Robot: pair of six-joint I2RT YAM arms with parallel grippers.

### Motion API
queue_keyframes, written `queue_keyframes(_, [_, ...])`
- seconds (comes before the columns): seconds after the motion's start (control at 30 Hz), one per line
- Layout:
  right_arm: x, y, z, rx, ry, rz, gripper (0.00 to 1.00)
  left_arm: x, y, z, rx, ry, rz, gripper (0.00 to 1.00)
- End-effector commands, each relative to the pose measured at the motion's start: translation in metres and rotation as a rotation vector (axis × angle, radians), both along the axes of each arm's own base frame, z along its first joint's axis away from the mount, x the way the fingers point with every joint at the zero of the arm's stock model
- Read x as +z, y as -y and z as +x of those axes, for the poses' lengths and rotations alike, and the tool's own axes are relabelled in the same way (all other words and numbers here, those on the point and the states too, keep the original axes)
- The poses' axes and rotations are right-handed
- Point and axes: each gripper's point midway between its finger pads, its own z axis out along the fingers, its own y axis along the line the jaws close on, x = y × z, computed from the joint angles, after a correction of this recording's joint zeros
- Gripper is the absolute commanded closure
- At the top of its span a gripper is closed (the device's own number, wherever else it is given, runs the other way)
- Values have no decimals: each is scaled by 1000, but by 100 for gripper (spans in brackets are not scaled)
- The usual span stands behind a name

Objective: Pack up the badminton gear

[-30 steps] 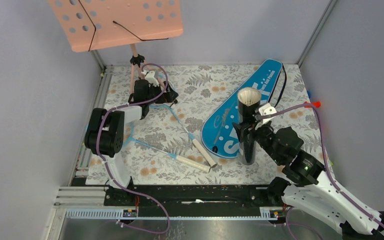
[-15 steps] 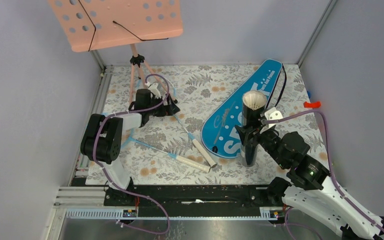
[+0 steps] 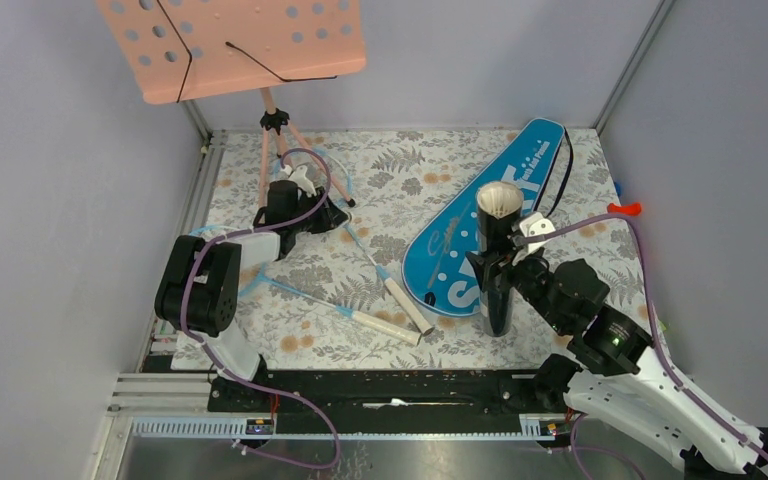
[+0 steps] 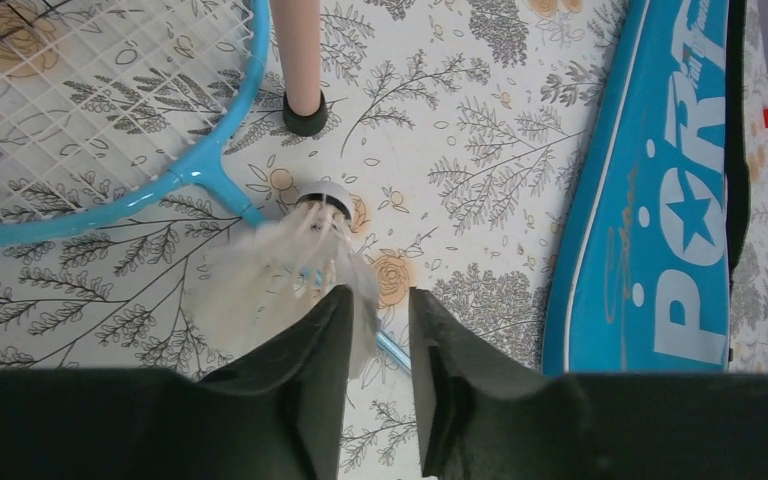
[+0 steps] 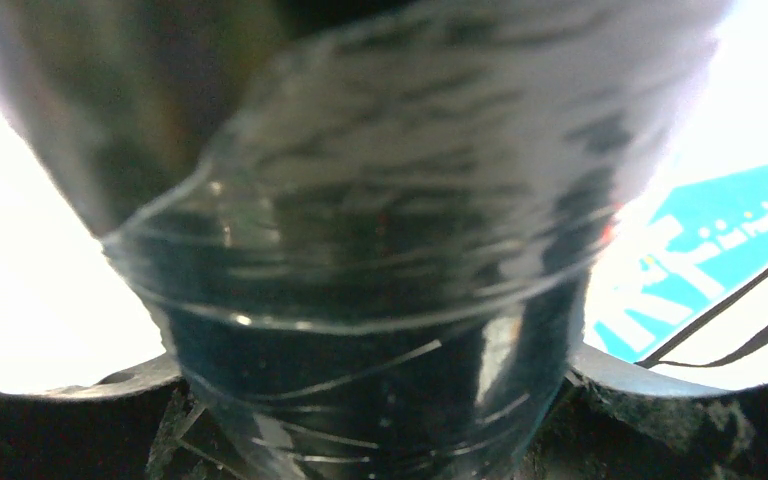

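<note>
Floral mat (image 3: 410, 165): tube (image 3: 497, 290) upright; bag (image 3: 440, 250) lies diagonal.

The top view is bright and evenly lit, sharp everywhere, with only soft, short shadows. At the left gripper (image 4: 378, 300) the light is even too. The shuttlecock (image 4: 295, 260) just ahead of its fingertips is slightly soft at the feathers, and the table cover (image 4: 460, 150) farther ahead is sharp. The tube (image 5: 360, 260) inside the right gripper (image 3: 501, 264) fills that camera, out of focus, with thin glare lines. On either side of it the background is mostly burnt to white.
</note>
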Motion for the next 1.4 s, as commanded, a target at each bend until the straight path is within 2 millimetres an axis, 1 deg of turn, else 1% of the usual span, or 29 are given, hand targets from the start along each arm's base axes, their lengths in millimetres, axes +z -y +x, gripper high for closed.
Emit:
queue_keyframes(0.0, [20, 0, 0, -1, 41, 63, 57, 14, 3, 8, 14, 54, -44, 77])
queue_keyframes(0.07, [18, 0, 0, -1, 38, 53, 58, 20, 3, 7, 13, 67, -48, 96])
queue_keyframes(0.1, [16, 0, 1, 2, 40, 42, 58, 24, 3, 6, 5, 75, -49, 100])
queue_keyframes(0.17, [13, -1, 1, 17, 54, 1, 58, 37, 6, 3, -19, 97, -48, 100])
queue_keyframes(0.23, [9, -4, 4, 43, 86, -70, 58, 58, 10, -1, -48, 134, -34, 100])
queue_keyframes(0.33, [4, -15, 6, 120, 144, -181, 60, 99, 17, -13, -90, 226, 64, 100])
queue_keyframes(0.37, [3, -19, 6, 147, 158, -210, 62, 121, 19, -21, -101, 282, 107, 100])
queue_keyframes(0.43, [2, -24, 10, 165, 172, -245, 64, 147, 20, -36, -111, 357, 186, 100])
queue_keyframes(0.5, [1, -27, 11, 195, 195, -295, 65, 172, 19, -57, -128, 419, 210, 100])
queue_keyframes(0.57, [-2, -31, 9, 251, 230, -366, 67, 195, 21, -83, -178, 494, 196, 100])
queue_keyframes(0.63, [-8, -35, 6, 314, 266, -450, 69, 214, 29, -113, -268, 571, 175, 100])
queue_keyframes(0.73, [-16, -35, 8, 350, 292, -545, 70, 237, 47, -164, -413, 672, 123, 100])
queue_keyframes(0.8, [-22, -33, 12, 359, 289, -613, 72, 246, 59, -198, -518, 742, 97, 100])
queue_keyframes(0.87, [-21, -31, 16, 357, 279, -664, 73, 253, 66, -229, -605, 807, 68, 100])
queue_keyframes(0.9, [-26, -31, 18, 366, 257, -694, 74, 257, 69, -244, -646, 835, 46, 100])
queue_keyframes(0.97, [-29, -30, 20, 377, 229, -742, 74, 265, 69, -262, -686, 876, 9, 100])
queue_keyframes(1.03, [-31, -28, 25, 364, 200, -779, 75, 270, 64, -270, -684, 896, -4, 100])
queue_keyframes(1.17, [-35, -26, 31, 350, 184, -816, 75, 276, 56, -279, -667, 926, -20, 100])
queue_keyframes(1.3, [-39, -28, 31, 364, 174, -817, 76, 279, 49, -273, -610, 917, 0, 100])
queue_keyframes(1.37, [-39, -32, 29, 385, 176, -804, 76, 279, 54, -275, -642, 906, -12, 100])
